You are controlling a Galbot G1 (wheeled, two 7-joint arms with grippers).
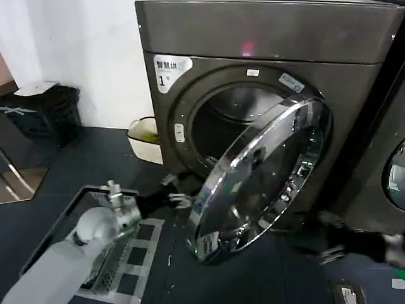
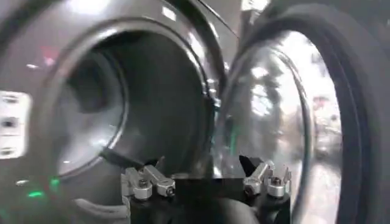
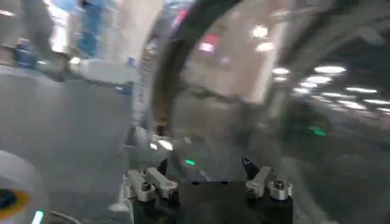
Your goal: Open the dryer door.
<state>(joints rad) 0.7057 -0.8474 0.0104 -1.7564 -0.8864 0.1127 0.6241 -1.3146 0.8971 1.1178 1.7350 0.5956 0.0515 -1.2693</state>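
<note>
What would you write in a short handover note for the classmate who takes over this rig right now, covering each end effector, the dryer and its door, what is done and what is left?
Left end effector: open, holding nothing, low in front of the dryer, beside the free edge of the dryer door.
Right end effector: low on the door's other side, near the hinge; open, holding nothing.
Dryer door: unlatched and swung partly out, so the steel drum is in sight.
Done: door released and partly open.
Left: probably push it wider, then withdraw both arms.
</note>
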